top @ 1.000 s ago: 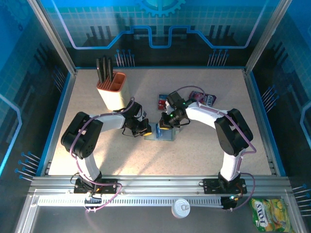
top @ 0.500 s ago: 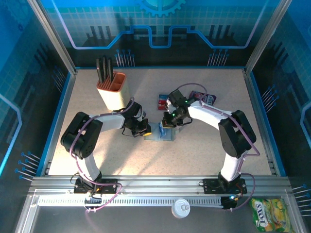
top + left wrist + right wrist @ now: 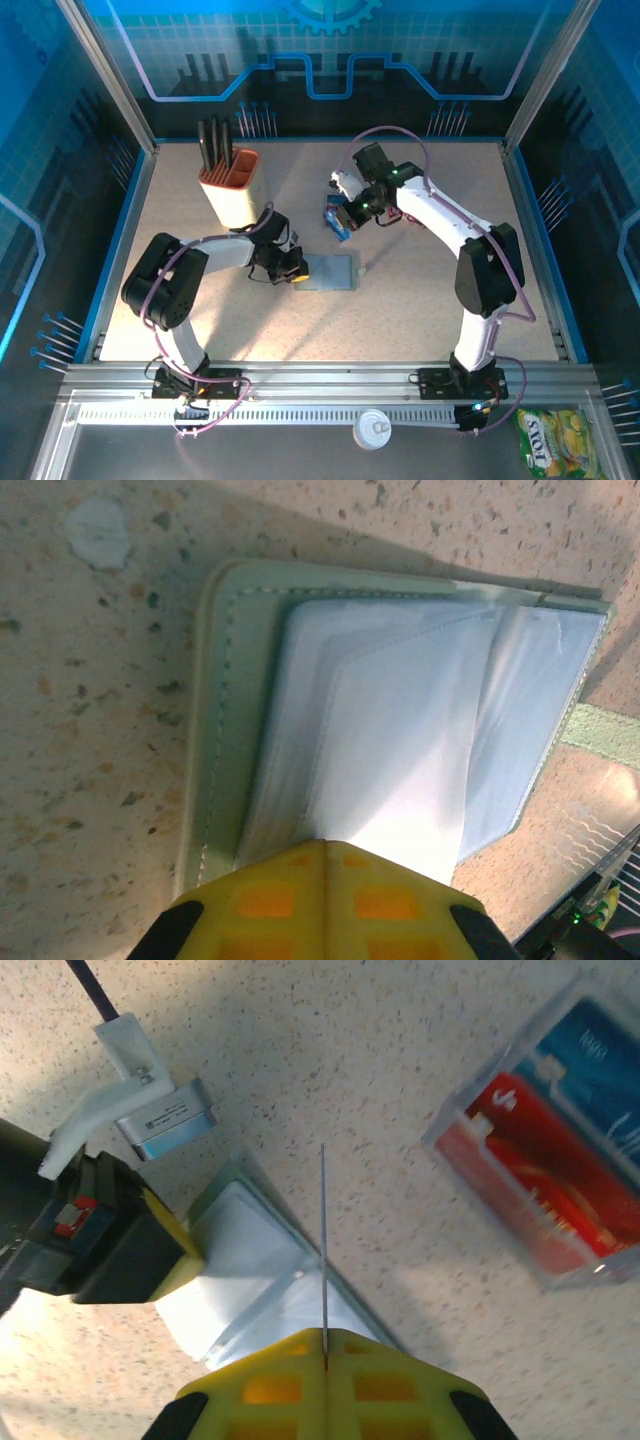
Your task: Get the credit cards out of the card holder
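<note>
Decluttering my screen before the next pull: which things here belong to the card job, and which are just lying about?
Job:
wallet, under the left hand
card, pinched edge-on in the right hand
pile of cards, on the table

Lying about:
pen cup
yellow snack bag
round white lid

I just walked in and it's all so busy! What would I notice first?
Probably the right fingers near the middle, pinching a thin credit card edge-on above the table. Nearer, the left fingers rest on the open grey-green card holder, and an orange cup of black pens stands back left.
</note>
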